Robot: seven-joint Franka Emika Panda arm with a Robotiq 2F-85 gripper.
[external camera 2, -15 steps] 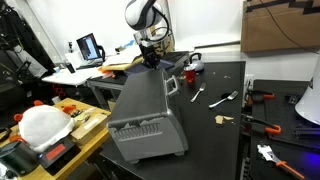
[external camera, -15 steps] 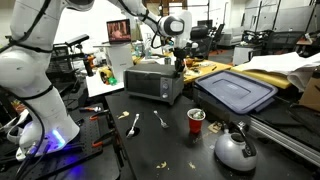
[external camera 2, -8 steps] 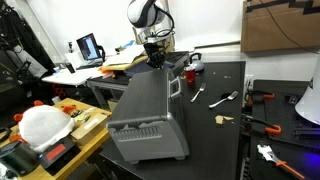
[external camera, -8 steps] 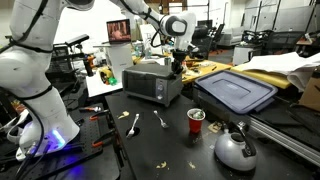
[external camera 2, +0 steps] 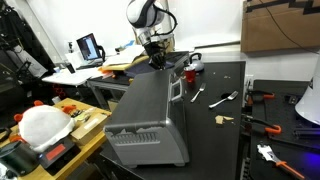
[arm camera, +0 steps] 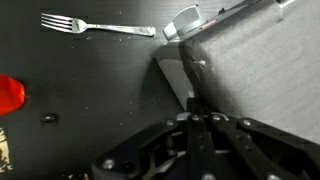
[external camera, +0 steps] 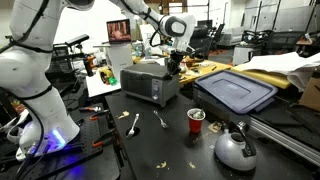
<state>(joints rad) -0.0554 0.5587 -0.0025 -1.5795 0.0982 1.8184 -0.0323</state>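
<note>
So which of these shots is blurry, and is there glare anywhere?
Wrist view: the gripper is a dark, soft blur near the lens, the fork fairly crisp, no hard glare on the toaster oven. In an exterior view, a violet glow lights the robot base.

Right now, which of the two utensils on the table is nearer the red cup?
The darker utensil beside the red cup; the paler utensil lies farther off.

readable text: none | monitor [external camera: 118, 30]: seemingly a picture, too blurred
</note>
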